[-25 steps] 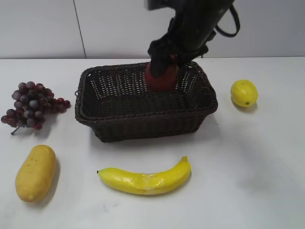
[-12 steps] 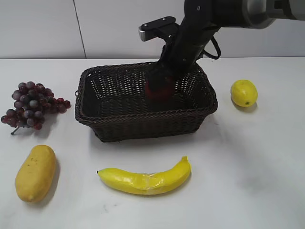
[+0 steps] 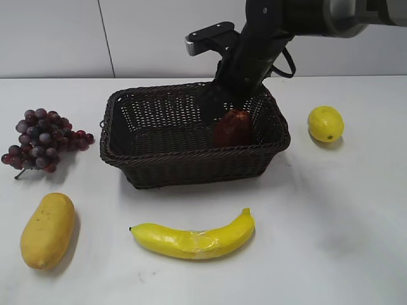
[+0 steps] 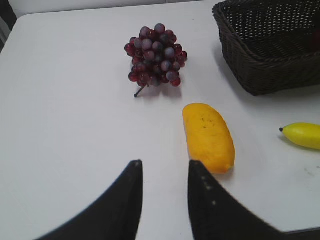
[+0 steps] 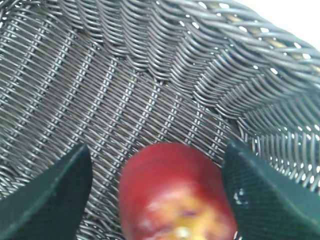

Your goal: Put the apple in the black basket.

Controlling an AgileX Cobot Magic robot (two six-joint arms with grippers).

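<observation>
The dark red apple (image 3: 233, 128) lies inside the black basket (image 3: 191, 162), toward its right end. In the right wrist view the apple (image 5: 175, 195) sits on the basket's woven floor (image 5: 75, 90), blurred, with a yellowish patch facing up. My right gripper (image 5: 156, 146) is open just above the apple, with a gap between the apple and the left jaw only. In the exterior view it (image 3: 222, 98) hangs over the basket's back right part. My left gripper (image 4: 166, 163) is open and empty above bare table and does not show in the exterior view.
A bunch of dark grapes (image 3: 41, 140) lies left of the basket. A yellow-orange mango (image 3: 48, 230) is at the front left. A banana (image 3: 194, 239) lies in front of the basket. A lemon (image 3: 325, 123) sits at the right.
The right gripper lowered the apple into the basket and opened. The apple has left the jaws and shifted right, onto the basket floor.
</observation>
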